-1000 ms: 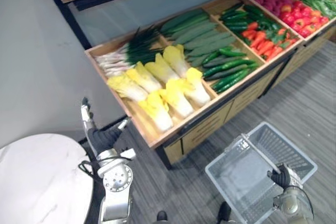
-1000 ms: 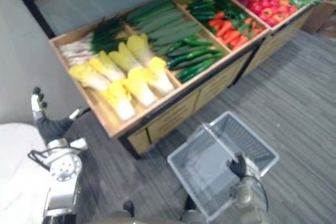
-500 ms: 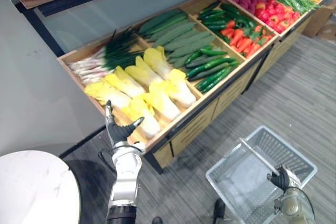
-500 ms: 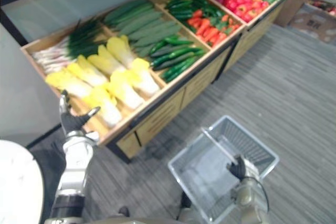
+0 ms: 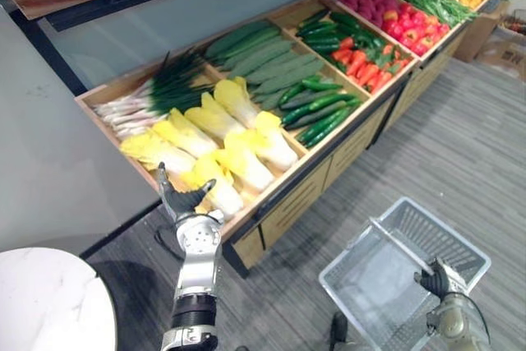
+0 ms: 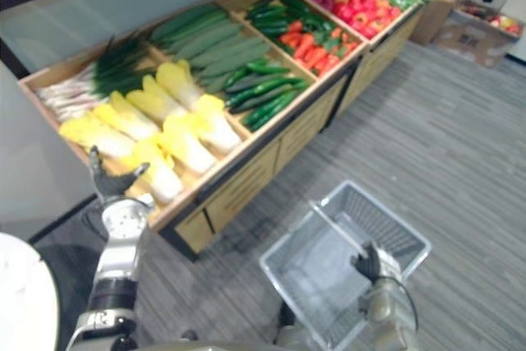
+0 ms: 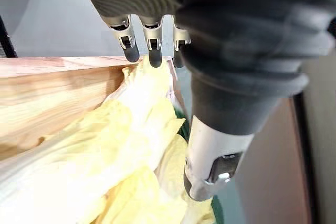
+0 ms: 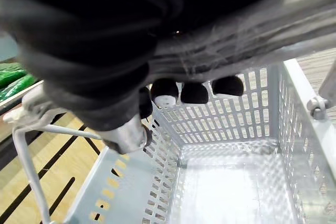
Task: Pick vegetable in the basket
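Note:
Several yellow-white napa cabbages point(image 5: 222, 133) lie in the front left bin of the wooden vegetable stand point(image 5: 271, 195). My left hand point(image 5: 182, 201) is open, with straight fingers raised at the bin's front edge, just short of the nearest cabbage point(image 7: 131, 129). Its fingertips point(image 7: 154, 56) hover above the yellow leaves without touching them. My right hand point(image 5: 436, 279) is shut on the handle point(image 8: 231, 35) of a grey plastic basket point(image 5: 460, 240). The basket hangs low to the right, over the floor, with nothing inside it point(image 8: 231, 182).
Further bins hold green onions point(image 5: 156, 92), cucumbers point(image 5: 263, 47), green peppers point(image 5: 325, 113), carrots point(image 5: 362, 63) and red produce point(image 5: 403, 22). A white round table point(image 5: 49, 306) stands at lower left. Cardboard boxes point(image 6: 481, 26) sit on the grey floor at far right.
The camera has shifted. My left hand came down from beside the round table to the front edge of the cabbage bin. The right hand keeps hold of the basket handle.

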{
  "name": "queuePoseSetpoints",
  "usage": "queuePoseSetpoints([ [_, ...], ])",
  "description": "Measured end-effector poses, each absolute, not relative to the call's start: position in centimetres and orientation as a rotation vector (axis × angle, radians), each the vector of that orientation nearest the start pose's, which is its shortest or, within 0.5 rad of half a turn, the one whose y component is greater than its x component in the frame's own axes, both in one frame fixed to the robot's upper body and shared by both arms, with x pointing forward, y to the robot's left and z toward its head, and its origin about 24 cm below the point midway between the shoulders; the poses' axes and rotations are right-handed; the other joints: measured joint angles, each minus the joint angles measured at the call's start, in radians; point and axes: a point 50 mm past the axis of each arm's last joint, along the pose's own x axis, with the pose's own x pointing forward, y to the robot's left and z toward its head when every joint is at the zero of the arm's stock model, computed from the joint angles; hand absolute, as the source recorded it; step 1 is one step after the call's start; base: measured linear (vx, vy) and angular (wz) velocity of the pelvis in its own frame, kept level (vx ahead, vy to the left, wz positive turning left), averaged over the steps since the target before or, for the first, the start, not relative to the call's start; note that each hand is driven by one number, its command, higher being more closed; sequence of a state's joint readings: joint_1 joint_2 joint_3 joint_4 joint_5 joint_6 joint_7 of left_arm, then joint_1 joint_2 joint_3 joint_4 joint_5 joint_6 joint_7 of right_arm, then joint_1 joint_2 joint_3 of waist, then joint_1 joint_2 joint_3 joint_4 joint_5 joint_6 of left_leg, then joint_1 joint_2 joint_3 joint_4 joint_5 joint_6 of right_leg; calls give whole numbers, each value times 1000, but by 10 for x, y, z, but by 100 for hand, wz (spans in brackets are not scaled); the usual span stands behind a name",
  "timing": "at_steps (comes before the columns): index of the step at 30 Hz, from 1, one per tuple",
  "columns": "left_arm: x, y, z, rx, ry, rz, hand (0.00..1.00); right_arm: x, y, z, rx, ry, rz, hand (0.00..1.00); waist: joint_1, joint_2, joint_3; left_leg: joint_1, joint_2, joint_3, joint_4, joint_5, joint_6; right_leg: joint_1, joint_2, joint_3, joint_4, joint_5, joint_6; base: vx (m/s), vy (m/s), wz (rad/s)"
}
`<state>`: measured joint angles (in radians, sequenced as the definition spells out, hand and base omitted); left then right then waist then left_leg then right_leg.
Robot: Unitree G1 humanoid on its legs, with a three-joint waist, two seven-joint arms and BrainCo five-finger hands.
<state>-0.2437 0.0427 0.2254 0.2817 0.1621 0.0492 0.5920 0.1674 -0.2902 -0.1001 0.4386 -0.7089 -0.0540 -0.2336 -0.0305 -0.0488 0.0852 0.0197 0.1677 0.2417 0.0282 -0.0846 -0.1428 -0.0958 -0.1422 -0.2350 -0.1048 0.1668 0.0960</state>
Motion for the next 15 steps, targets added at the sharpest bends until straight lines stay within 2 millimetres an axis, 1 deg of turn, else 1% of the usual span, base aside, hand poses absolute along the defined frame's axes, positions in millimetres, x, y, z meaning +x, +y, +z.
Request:
queuePoseSetpoints([
  [6, 278, 230, 20, 196, 167, 795, 0, 179, -259, -57, -1015, 461, -128, 100, -7, -8, -4, 1, 0, 2, 0, 0, 0, 0, -1, 0, 0, 0, 0, 0, 0, 0],
  [9, 273, 237, 7, 173, 240, 828, 0, 181, -256, -57, -1016, 449, -118, 100, -21, -10, -6, 3, 0, 6, 0, -1, -1, -1, -1, 3, -1, 0, 1, -12, -6, -3],
  [13, 271, 240, -2, 162, 289, 832, 0, 181, -255, -57, -1017, 446, -117, 100, -23, -11, -6, 12, 2, 24, 0, -6, -3, -5, 2, 19, -1, 3, 1, -11, -8, -13],
  [15, 271, 241, -4, 161, 299, 833, 0, 180, -255, -57, -1016, 448, -117, 100, -23, -12, -6, 15, 2, 28, 0, -8, -3, -5, 2, 23, -1, 3, 1, -6, -6, -7],
])
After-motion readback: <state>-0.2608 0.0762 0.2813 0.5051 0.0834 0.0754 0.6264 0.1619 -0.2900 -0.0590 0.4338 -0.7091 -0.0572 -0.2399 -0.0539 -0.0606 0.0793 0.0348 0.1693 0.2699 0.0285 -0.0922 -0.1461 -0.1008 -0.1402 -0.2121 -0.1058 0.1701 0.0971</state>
